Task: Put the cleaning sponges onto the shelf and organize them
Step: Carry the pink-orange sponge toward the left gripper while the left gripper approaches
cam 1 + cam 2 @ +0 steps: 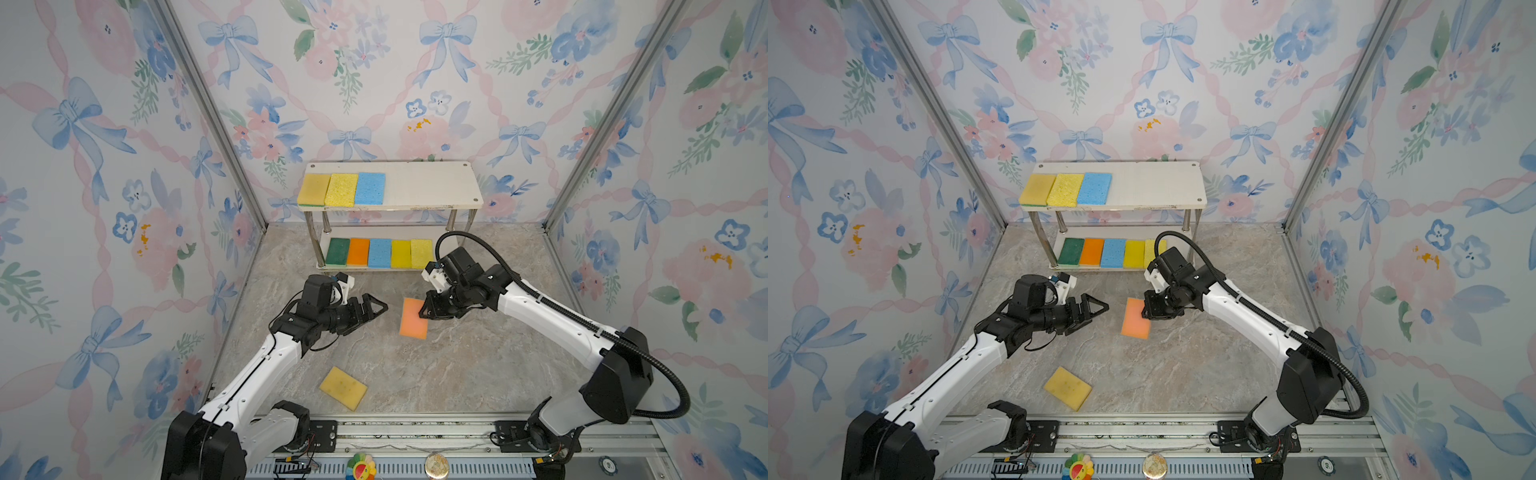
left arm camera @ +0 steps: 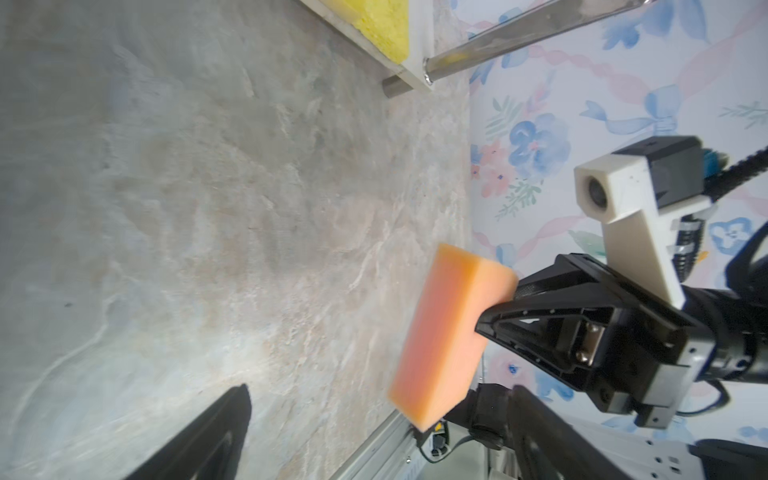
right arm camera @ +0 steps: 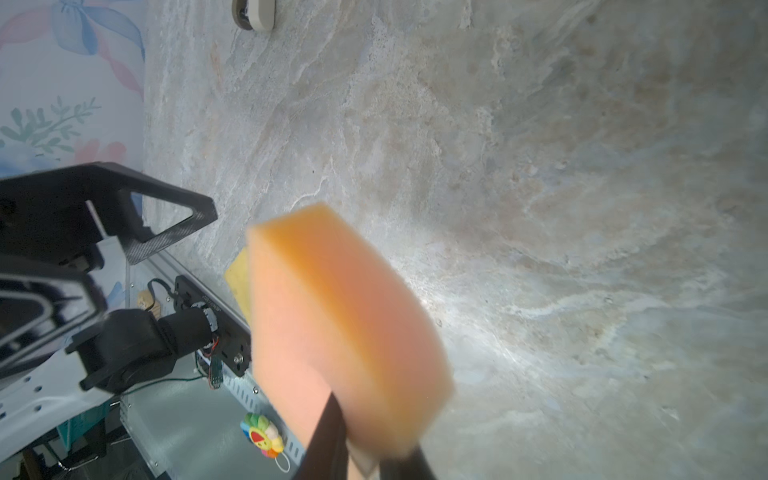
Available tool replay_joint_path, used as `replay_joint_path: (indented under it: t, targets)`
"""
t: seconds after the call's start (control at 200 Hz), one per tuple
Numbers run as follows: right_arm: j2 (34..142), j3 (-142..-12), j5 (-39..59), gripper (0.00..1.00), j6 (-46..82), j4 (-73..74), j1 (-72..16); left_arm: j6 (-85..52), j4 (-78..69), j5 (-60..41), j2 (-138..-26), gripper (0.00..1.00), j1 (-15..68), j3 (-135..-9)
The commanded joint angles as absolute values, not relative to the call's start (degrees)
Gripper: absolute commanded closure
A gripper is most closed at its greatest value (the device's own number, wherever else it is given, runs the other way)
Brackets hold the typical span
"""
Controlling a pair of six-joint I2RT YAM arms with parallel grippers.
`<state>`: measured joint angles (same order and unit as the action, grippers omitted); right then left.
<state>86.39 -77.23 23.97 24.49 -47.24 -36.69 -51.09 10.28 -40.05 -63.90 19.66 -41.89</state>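
The right gripper [image 1: 424,311] pinches the soft, light peach sponge [image 1: 412,323] by one end, probably squashing it; the left gripper [image 1: 374,316] gapes.

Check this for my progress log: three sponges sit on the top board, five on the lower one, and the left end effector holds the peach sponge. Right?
Wrong arm: the right end effector grips the peach sponge, as the left wrist view shows; the left end effector is open and empty. The shelf counts stand.
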Motion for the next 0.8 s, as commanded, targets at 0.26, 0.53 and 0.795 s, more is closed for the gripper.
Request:
replay_joint_path:
  t: [0.26, 0.53, 0.795]
  targets:
    - [85.96, -84.06, 36.33, 0.83, 15.51, -56.23, -35.15, -59.38, -5.98, -50.58, -69.1, 0.04, 24.52, -47.58]
    - [86.75, -85.85, 38.94, 0.83, 15.03, -56.26, -35.94, -59.24, -5.99, -48.62, -68.66, 0.09, 24.92, -46.06]
    - [86.93, -87.05, 39.26, 0.83, 14.98, -56.34, -36.56, -59.26, -7.02, -48.16, -69.66, 0.21, 27.39, -47.29]
